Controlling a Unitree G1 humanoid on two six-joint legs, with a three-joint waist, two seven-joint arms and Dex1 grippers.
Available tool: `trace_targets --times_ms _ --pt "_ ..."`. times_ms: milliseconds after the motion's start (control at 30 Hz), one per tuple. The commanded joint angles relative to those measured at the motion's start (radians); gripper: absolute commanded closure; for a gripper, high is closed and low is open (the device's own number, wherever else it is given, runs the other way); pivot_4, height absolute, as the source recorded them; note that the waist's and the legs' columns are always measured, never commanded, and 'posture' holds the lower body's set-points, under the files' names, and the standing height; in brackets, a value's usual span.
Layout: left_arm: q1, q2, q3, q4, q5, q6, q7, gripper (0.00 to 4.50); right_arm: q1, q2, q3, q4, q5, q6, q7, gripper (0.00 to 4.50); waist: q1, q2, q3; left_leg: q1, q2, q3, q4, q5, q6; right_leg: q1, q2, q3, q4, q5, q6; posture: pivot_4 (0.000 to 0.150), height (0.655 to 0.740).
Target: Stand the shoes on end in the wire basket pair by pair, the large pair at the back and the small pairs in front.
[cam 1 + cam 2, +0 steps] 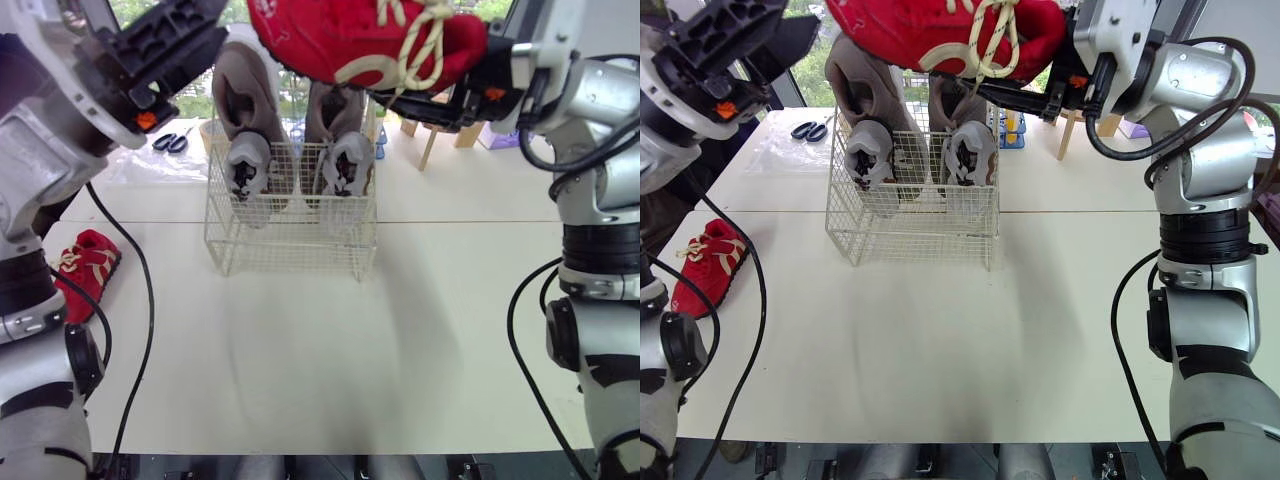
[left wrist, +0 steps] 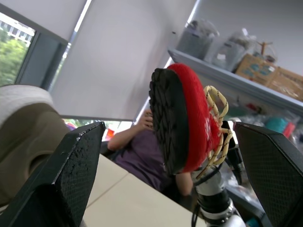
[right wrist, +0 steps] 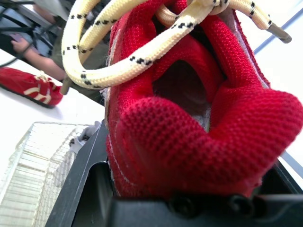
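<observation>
While the right gripper [image 1: 1040, 95] grasps the red shoe [image 1: 360, 35] by its heel end, the shoe hangs high over the table [image 1: 330, 350], its toe pointing to the left and its cream laces looping loose over the upper. In the head views it overlaps the tops of the shoes in the basket; whether it touches them I cannot tell. The right wrist view shows the black gripper below the padded heel collar.

The left gripper [image 1: 175, 40] is raised on the left side, its fingers spread wide and holding nothing - the black tread of the red shoe faces it across a gap.

On the table, toward the far side, stands the wire basket [image 1: 290, 245]. Two large grey-brown shoes stand on end in its far part, side by side, one on the left [image 1: 245, 130] and one on the right [image 1: 340, 140], both rising above the rim.

A second red shoe [image 1: 85, 270] with cream laces lies flat at the left edge of the table, well apart from the basket. Black-handled scissors [image 1: 170, 142] lie on the far left - beyond the basket's left corner. A person [image 2: 142, 146] in a purple top sits beyond the table.
</observation>
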Motion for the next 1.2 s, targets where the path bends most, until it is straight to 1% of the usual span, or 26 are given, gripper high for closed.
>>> trace_targets --times_ms 33,233,267,333,367,500,567,600,667,700,767,867,900,967,1000,1067,1100,1133,1200 --pt "-0.055 0.006 -0.026 0.038 0.050 0.048 -0.074 0.00 -0.014 0.006 -0.005 -0.031 -0.004 -0.025 0.017 2.28 0.000 0.000 0.000 0.000 0.000 0.000 0.000 0.000 0.000 0.000 0.000 0.000 0.000 0.000 0.000 0.150 0.7400" --pt "-0.099 -0.016 -0.068 0.092 0.133 0.116 -0.180 0.00 0.002 0.016 0.017 -0.037 -0.045 -0.068 0.026 2.28 -0.001 0.000 0.000 0.000 0.000 0.000 0.000 0.000 0.000 0.000 0.000 0.000 0.000 0.000 0.000 0.150 0.7400" --pt "-0.102 -0.017 -0.066 0.103 0.145 0.122 -0.190 0.26 0.002 0.019 0.018 -0.036 -0.050 -0.071 0.025 2.28 -0.001 0.000 0.000 0.000 0.000 0.000 0.000 0.000 0.000 0.000 0.000 0.000 0.000 0.000 0.000 0.150 0.7400" --pt "-0.110 -0.020 -0.056 0.126 0.164 0.127 -0.206 0.82 0.006 0.019 0.018 -0.046 -0.054 -0.071 0.023 2.28 -0.001 0.000 0.000 0.000 0.000 0.000 0.000 0.000 -0.001 -0.001 0.000 0.000 0.000 0.000 0.000 0.150 0.7400" --pt "-0.113 -0.022 -0.051 0.129 0.172 0.129 -0.217 1.25 0.012 0.017 0.019 -0.055 -0.057 -0.070 0.022 2.28 -0.001 0.000 0.000 0.000 0.000 0.000 0.000 0.000 -0.001 -0.001 0.000 0.000 0.000 0.000 0.000 0.150 0.7400" --pt "-0.116 -0.031 -0.036 0.131 0.186 0.138 -0.228 3.27 0.023 0.013 0.026 -0.067 -0.077 -0.079 0.020 2.28 -0.001 0.000 0.000 0.000 0.000 0.000 0.000 0.000 -0.001 -0.001 0.000 0.000 0.000 0.000 0.000 0.150 0.7400" --pt "-0.110 -0.037 -0.024 0.125 0.193 0.136 -0.213 4.19 0.029 0.011 0.033 -0.064 -0.096 -0.089 0.017 2.28 -0.001 0.000 0.000 0.000 0.000 0.000 -0.001 0.000 -0.001 -0.001 0.000 0.000 0.000 0.000 0.000 0.150 0.7400" --pt "-0.106 -0.042 -0.014 0.124 0.191 0.133 -0.202 4.29 0.032 0.011 0.033 -0.063 -0.099 -0.090 0.016 2.28 -0.001 0.000 0.000 0.000 0.000 0.000 -0.001 0.000 -0.001 -0.001 0.000 0.000 0.000 0.000 0.000 0.150 0.7400" --pt "-0.074 -0.074 0.049 0.100 0.141 0.091 -0.136 4.29 0.055 0.015 0.005 -0.062 -0.063 -0.013 -0.011 1.25 0.000 0.000 0.000 0.000 0.000 0.000 -0.001 0.000 -0.001 -0.001 -0.001 0.000 0.000 0.000 0.000 0.150 0.7400" --pt "-0.061 -0.089 0.074 0.084 0.121 0.075 -0.105 4.29 0.065 0.015 -0.008 -0.066 -0.048 0.017 -0.023 0.82 0.000 0.000 0.000 0.000 0.000 0.000 -0.001 0.000 -0.001 -0.001 -0.001 0.000 0.001 0.000 0.000 0.150 0.7400" --pt "-0.011 -0.145 0.132 0.005 0.067 0.010 -0.017 4.29 0.107 0.037 -0.075 -0.074 0.033 0.127 -0.101 0.03 0.001 0.000 0.000 0.000 0.000 0.000 -0.001 0.000 -0.001 -0.001 -0.002 0.001 0.000 0.000 0.000 0.150 0.7400" --pt "0.055 -0.228 0.183 -0.116 0.017 -0.087 0.085 4.29 0.169 0.103 -0.183 -0.097 0.171 0.279 -0.239 0.03 0.003 0.000 0.000 -0.001 0.000 0.000 -0.001 0.000 -0.002 -0.001 -0.006 0.001 0.000 0.001 -0.001 0.150 0.7400" --pt "0.068 -0.267 0.189 -0.153 0.010 -0.131 0.118 4.29 0.191 0.152 -0.226 -0.118 0.245 0.333 -0.309 0.03 0.004 0.000 0.000 -0.001 0.000 0.000 -0.001 0.000 -0.002 -0.002 -0.007 0.001 0.000 0.001 -0.001 0.150 0.7400" --pt "0.085 -0.339 0.188 -0.219 0.022 -0.211 0.153 4.29 0.215 0.268 -0.315 -0.153 0.443 0.456 -0.475 0.03 0.003 0.000 0.000 -0.001 0.000 0.000 -0.001 0.000 -0.002 -0.002 -0.007 0.001 0.000 0.001 -0.001 0.150 0.7400" --pt "0.091 -0.360 0.186 -0.241 0.026 -0.237 0.164 4.29 0.221 0.303 -0.343 -0.170 0.508 0.501 -0.529 0.03 0.003 0.000 0.000 -0.001 0.000 0.000 -0.001 0.001 -0.003 -0.002 -0.007 0.001 0.000 0.001 -0.001 0.150 0.7400" --pt "0.117 -0.402 0.161 -0.271 0.087 -0.279 0.154 4.29 0.222 0.429 -0.375 -0.232 0.695 0.551 -0.678 0.03 0.000 0.000 0.000 -0.001 0.000 0.000 -0.002 0.001 -0.003 -0.002 -0.006 0.001 0.000 0.002 -0.002 0.150 0.7400" --pt "0.128 -0.412 0.148 -0.277 0.111 -0.292 0.142 4.29 0.219 0.475 -0.385 -0.254 0.765 0.566 -0.735 0.03 -0.002 0.001 0.000 -0.001 0.000 0.000 -0.002 0.001 -0.003 -0.003 -0.006 0.001 0.000 0.002 -0.002 0.150 0.7400" --pt "0.137 -0.421 0.133 -0.277 0.144 -0.306 0.127 4.29 0.213 0.519 -0.393 -0.269 0.826 0.573 -0.795 0.03 -0.002 0.001 0.000 -0.001 0.000 0.000 -0.002 0.001 -0.003 -0.003 -0.005 0.001 0.001 0.002 -0.002 0.150 0.7400" --pt "0.143 -0.433 0.117 -0.268 0.169 -0.327 0.112 4.29 0.205 0.563 -0.394 -0.287 0.895 0.578 -0.870 0.03 0.000 0.001 0.000 -0.001 0.000 0.000 -0.003 0.001 -0.003 -0.003 -0.004 0.000 0.001 0.002 -0.002 0.150 0.7400"
